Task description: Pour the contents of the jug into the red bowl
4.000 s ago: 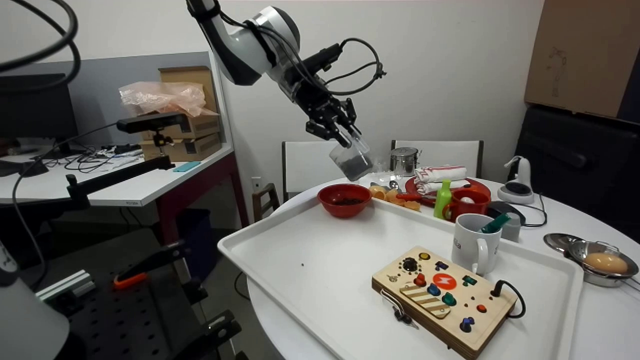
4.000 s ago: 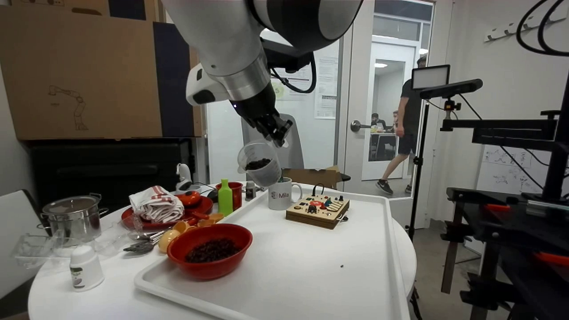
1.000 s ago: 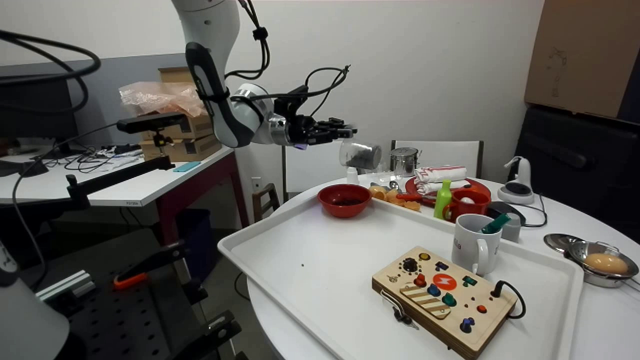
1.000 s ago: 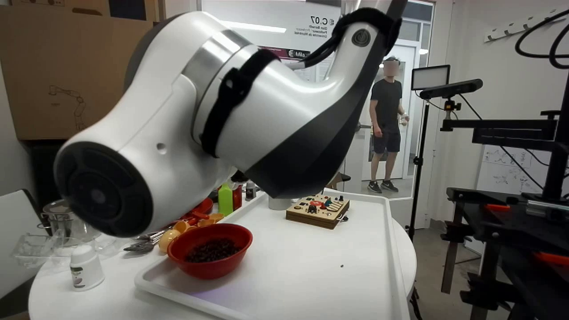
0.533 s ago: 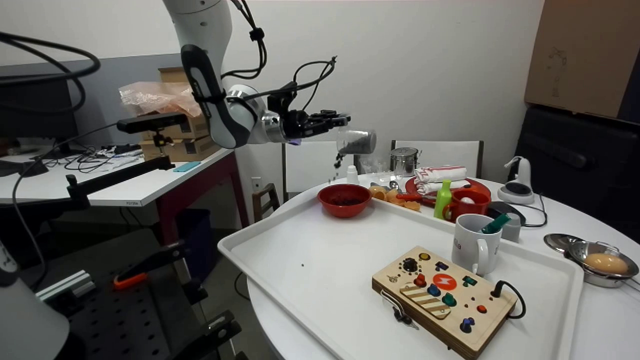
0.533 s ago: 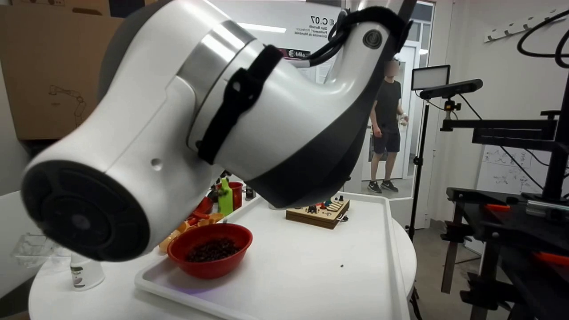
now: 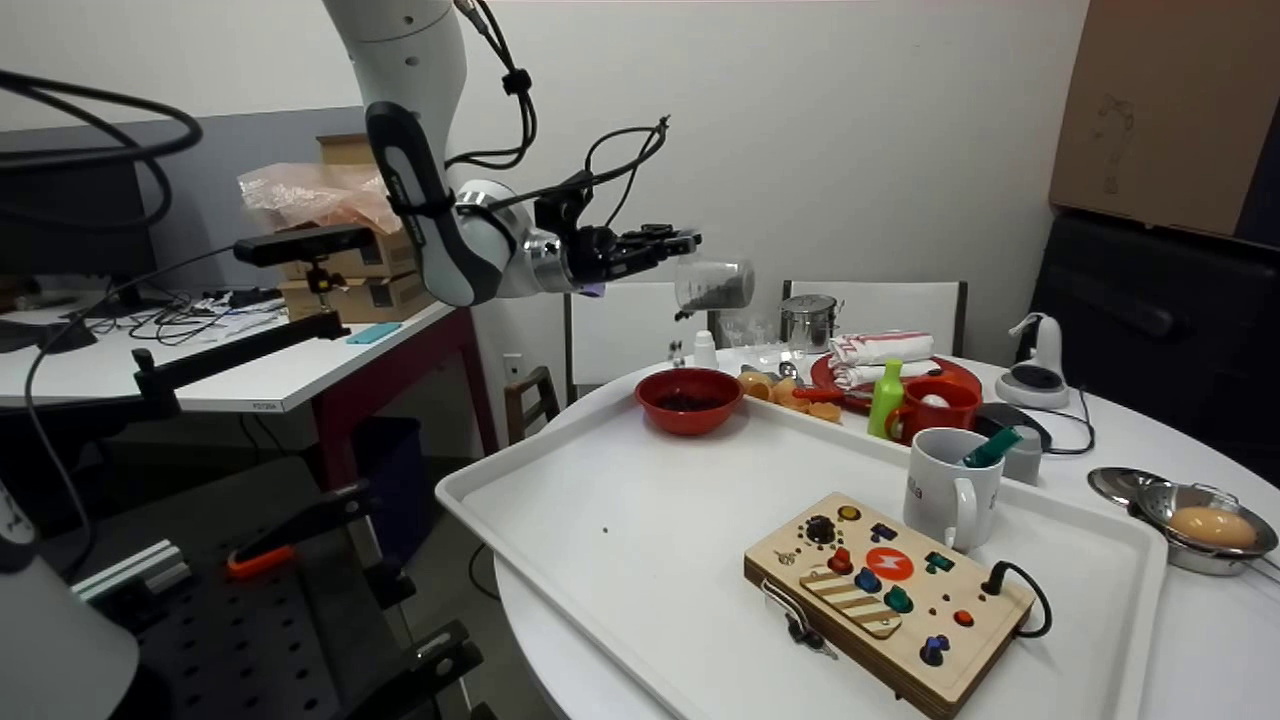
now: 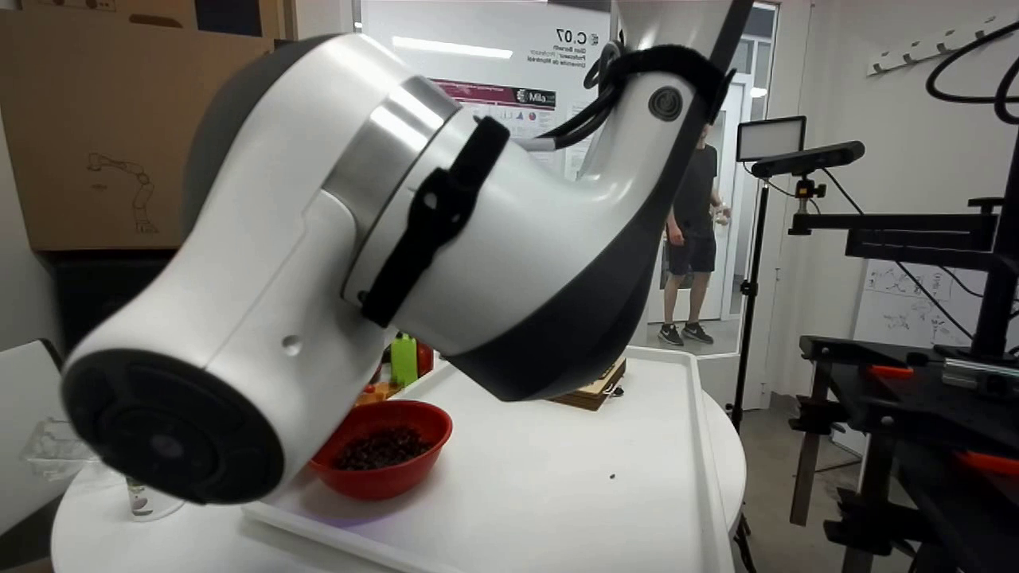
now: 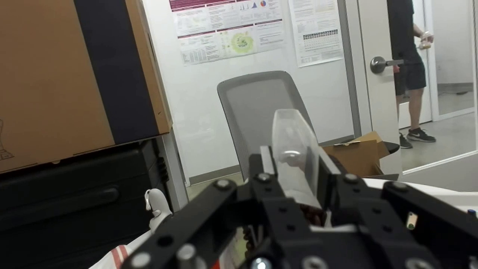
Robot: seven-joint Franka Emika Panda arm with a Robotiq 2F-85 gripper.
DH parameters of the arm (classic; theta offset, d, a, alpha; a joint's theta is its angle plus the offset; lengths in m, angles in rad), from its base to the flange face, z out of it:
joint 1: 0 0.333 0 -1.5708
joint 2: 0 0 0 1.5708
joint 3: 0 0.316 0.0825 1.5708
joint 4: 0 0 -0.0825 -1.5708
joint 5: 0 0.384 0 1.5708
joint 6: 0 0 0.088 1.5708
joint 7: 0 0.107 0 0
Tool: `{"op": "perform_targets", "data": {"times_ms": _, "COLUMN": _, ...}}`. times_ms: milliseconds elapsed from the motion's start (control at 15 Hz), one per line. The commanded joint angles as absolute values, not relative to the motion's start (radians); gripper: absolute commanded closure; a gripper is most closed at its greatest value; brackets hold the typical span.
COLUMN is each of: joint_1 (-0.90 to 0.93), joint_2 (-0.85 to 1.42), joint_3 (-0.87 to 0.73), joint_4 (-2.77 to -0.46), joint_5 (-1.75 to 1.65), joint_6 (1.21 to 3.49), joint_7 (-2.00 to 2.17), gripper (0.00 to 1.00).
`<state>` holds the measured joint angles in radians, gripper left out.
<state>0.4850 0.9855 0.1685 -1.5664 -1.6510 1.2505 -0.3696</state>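
Observation:
The jug (image 7: 716, 285) is a clear plastic cup, tipped on its side above and slightly behind the red bowl (image 7: 690, 410). Its mouth faces the arm, and dark beans lie along its lower wall. Several beans (image 7: 676, 354) fall from the lip towards the bowl. My gripper (image 7: 697, 242) is shut on the jug's handle; the wrist view shows the clear handle (image 9: 289, 130) between the pads of the gripper (image 9: 297, 164). The bowl holds dark beans and also shows in an exterior view (image 8: 390, 482), where the arm covers its left edge and hides the gripper and jug.
The bowl stands in a corner of the white tray (image 7: 640, 600). A button box (image 7: 880, 600) and pale mug (image 7: 940, 490) share the tray. A white bottle (image 7: 705, 350), eggshells (image 7: 770, 390), a green bottle (image 7: 886, 400) and a metal pot (image 7: 808, 325) stand beyond. One bean (image 7: 605, 530) lies on the tray.
Since four seconds ago the gripper has turned from slanting down to nearly level, tipping the jug onto its side. Beans started falling half a second ago; the clump at the lip is smaller now.

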Motion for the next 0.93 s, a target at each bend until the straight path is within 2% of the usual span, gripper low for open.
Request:
{"op": "perform_targets", "data": {"times_ms": 0, "joint_1": 0.486, "joint_2": 1.028, "joint_3": 0.162, "joint_4": -1.513, "joint_5": -1.666, "joint_6": 1.213, "joint_7": -0.368, "gripper": 0.93}}
{"op": "perform_targets", "data": {"times_ms": 867, "joint_1": 0.511, "joint_2": 1.090, "joint_3": 0.124, "joint_4": -1.450, "joint_5": -1.754, "joint_6": 1.112, "joint_7": -0.349, "gripper": 0.93}}
